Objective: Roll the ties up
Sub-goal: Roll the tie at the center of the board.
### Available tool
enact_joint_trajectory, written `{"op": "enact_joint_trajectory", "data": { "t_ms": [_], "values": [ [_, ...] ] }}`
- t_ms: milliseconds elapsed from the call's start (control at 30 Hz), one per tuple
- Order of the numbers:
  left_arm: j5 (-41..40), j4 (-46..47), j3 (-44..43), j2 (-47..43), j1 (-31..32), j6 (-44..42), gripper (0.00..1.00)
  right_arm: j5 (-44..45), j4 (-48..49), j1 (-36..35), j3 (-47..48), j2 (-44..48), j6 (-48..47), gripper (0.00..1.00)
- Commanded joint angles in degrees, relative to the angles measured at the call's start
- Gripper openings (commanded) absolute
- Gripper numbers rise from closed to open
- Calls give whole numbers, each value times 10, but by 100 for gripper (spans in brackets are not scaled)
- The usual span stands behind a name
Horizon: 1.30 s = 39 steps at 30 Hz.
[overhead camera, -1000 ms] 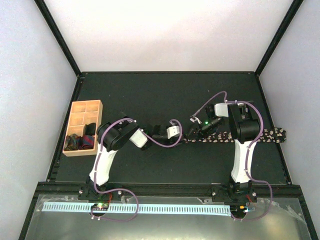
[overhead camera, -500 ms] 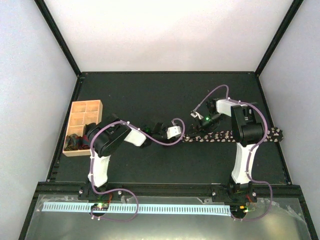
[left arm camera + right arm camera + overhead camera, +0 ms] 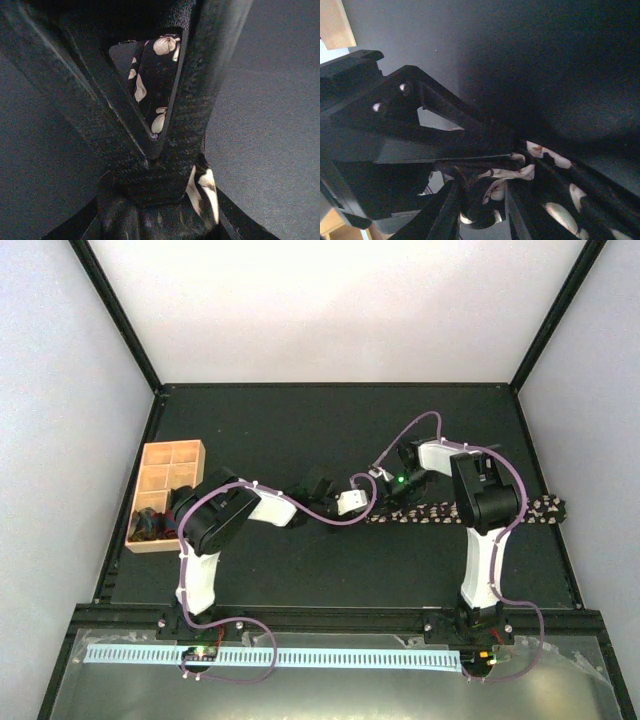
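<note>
The dark tie with pale speckles (image 3: 480, 510) lies flat across the right of the black table, its far end near the right edge. My left gripper (image 3: 372, 505) and right gripper (image 3: 388, 490) meet at its left end. In the left wrist view my left gripper's fingers are apart at the bottom edge, with the rolled tie end between them. In the right wrist view my right gripper (image 3: 485, 210) holds the tie's curled end (image 3: 495, 192) between its fingers. The left gripper's fingers (image 3: 445, 135) lie just above it.
A tan wooden compartment tray (image 3: 165, 447) stands at the left edge, with dark rolled cloth (image 3: 160, 525) in its near compartments. Its corner shows in the right wrist view (image 3: 335, 25). Purple cables loop over both arms. Black frame rails bound the table.
The right gripper moved left and slightly away from me. The left arm's elbow swung left and its gripper reached further right. The tie slid slightly left.
</note>
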State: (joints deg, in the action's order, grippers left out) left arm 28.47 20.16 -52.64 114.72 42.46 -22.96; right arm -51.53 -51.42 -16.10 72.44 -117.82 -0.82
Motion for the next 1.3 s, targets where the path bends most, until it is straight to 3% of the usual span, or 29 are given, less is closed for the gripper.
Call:
{"op": "enact_joint_trajectory", "data": {
  "t_ms": [0,100,133,200,300,367,467,700,833,967,1100,1267],
  "values": [
    [-48,-97,8,28,3,-9,39,27,27,-4,8,-28,8,21],
    [-49,-99,7,27,3,-9,39,39,16,-4,12,-41,-3,3],
    [-51,-98,8,27,3,-7,39,44,19,-3,9,-39,-4,2],
    [-52,-95,9,25,1,1,43,46,24,1,-1,-32,-7,2],
    [-6,-37,34,14,-19,27,64,34,25,16,-16,-33,-15,2],
    [30,30,62,5,-31,43,72,15,24,28,-26,-49,-24,2],
    [69,117,88,14,-37,48,76,2,1,44,-27,-83,-48,2],
    [98,234,73,89,-30,70,78,72,7,61,-46,-79,-50,2],
    [103,245,49,119,-21,69,74,84,24,61,-51,-68,-32,2],
    [91,224,38,126,-19,55,51,78,27,60,-47,-68,-33,5],
    [41,136,41,89,-18,19,41,54,27,58,-25,-66,-26,18],
    [-2,-1,45,36,-19,-18,38,60,-14,62,11,-15,-63,32]
  ]
}}
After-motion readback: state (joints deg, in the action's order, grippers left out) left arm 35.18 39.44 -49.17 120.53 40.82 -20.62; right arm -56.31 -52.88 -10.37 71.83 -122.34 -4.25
